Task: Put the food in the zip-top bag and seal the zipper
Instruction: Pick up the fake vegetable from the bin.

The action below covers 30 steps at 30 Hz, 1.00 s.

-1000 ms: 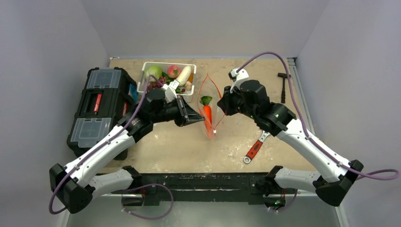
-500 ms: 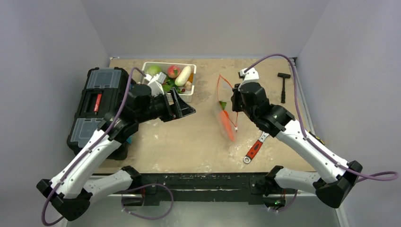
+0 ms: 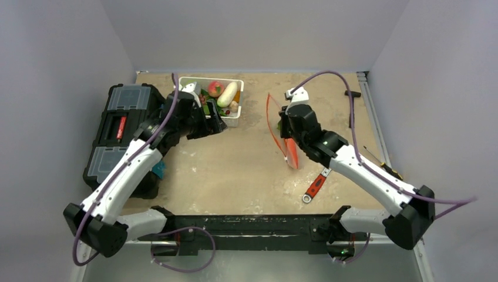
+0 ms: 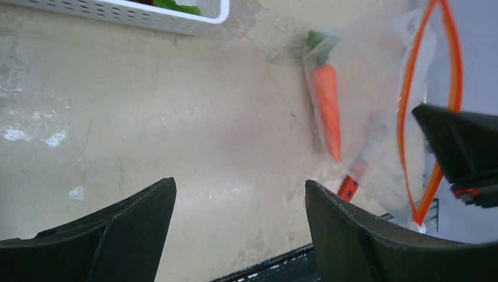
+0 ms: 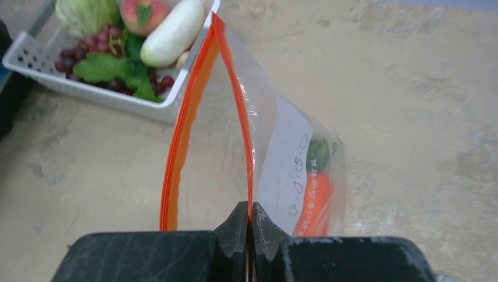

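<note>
Two grippers are showing. The left gripper (image 4: 239, 191) is standing wide open with nothing between its fingers, hovering just in front of the white basket (image 5: 35, 66). The right gripper (image 5: 249, 212) is pinching the middle of one side of the zipper (image 5: 183, 136) with its jaws fully closed on the strip. One zip-top bag (image 5: 288, 135) is hanging from that grip over the table (image 3: 235, 170), right of centre, its mouth gaping as an orange-red loop. Whether its bottom is touching the tabletop cannot be told. One carrot (image 4: 326, 106) is lying inside the bag, its lower end blurring behind printed plastic in the right wrist view. Remaining food is sitting in the basket: peach (image 5: 142, 13), radish (image 5: 174, 32), grapes (image 5: 88, 50) and green leaves (image 5: 108, 67). A pale green item is being cut off at the frame's top edge, and the left arm is hiding part of the basket from above. One red-handled wrench (image 3: 315, 186) is lying near the bag, partly behind it in the left wrist view. One black toolbox (image 3: 123, 126) is occupying the table's left side.
</note>
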Each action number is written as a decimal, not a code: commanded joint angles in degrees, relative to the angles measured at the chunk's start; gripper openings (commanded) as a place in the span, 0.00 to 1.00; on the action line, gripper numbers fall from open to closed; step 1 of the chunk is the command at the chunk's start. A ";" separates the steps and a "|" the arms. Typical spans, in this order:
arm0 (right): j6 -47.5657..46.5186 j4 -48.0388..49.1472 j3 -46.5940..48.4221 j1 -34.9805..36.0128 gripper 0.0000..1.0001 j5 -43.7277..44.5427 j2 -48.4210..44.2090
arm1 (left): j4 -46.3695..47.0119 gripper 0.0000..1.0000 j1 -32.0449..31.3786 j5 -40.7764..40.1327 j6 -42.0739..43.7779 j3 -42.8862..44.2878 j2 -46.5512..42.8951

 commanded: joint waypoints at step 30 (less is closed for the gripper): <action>1.20 16.63 -8.53 0.03 0.00 -12.22 7.24 | 15.46 0.74 8.21 -13.95 36.51 31.89 50.91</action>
